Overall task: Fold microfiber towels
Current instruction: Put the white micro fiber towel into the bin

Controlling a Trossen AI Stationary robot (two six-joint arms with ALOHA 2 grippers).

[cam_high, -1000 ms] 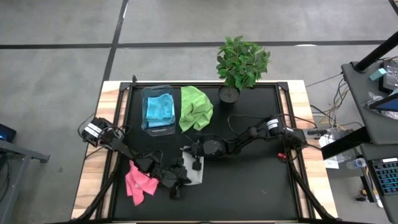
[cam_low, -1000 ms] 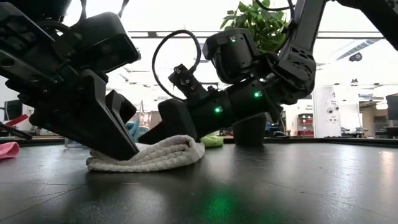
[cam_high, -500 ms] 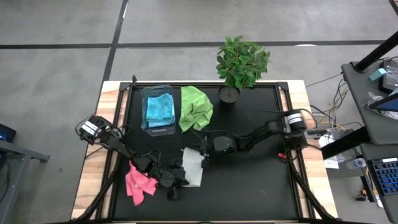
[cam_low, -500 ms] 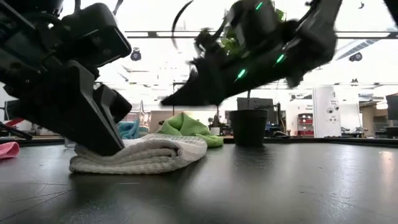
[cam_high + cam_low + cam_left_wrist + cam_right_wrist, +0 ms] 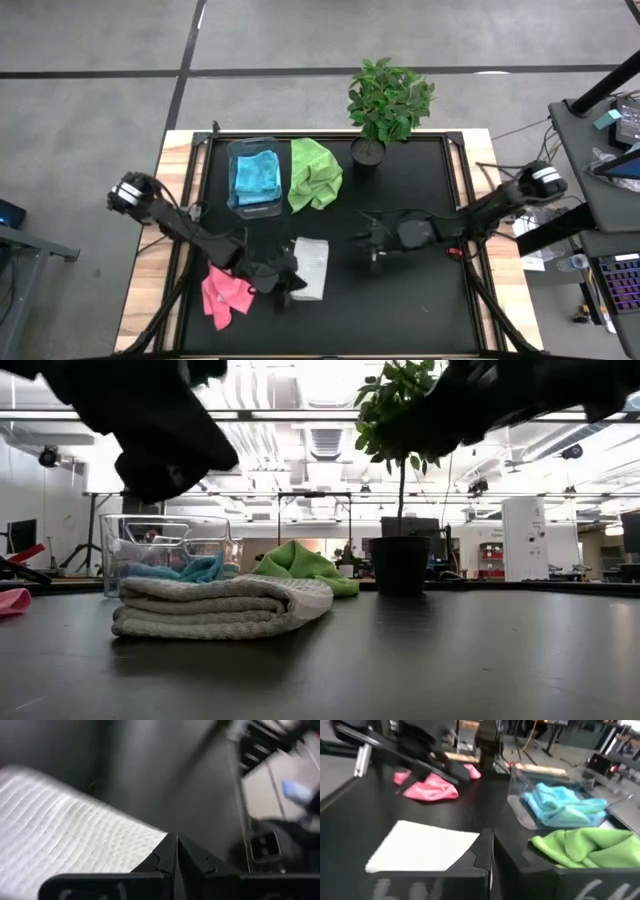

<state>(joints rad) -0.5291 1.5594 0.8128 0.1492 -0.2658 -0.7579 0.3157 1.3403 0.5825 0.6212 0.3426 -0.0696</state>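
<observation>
Our left gripper [image 5: 283, 287], closed and empty, hovers beside the pale grey-white towel [image 5: 310, 268], which we see folded into a neat, ribbed, layered rectangle on the desk [image 5: 420, 310].

grey floor [image 5: 90, 90], bright ceiling lights [image 5: 330, 380]

The high view looks straight down from well above, taking in the whole worktop [image 5: 400, 290] and the floor around it. The low view sits at worktop height, close to the folded white towel [image 5: 215, 607], facing level toward the room behind. The left wrist view looks steeply down, very near that same towel [image 5: 60, 830]. The right wrist view looks from low across the worktop, sharing the white towel [image 5: 425, 847], pink towel [image 5: 427, 787] and clear bin [image 5: 560, 802] with the high view.
</observation>
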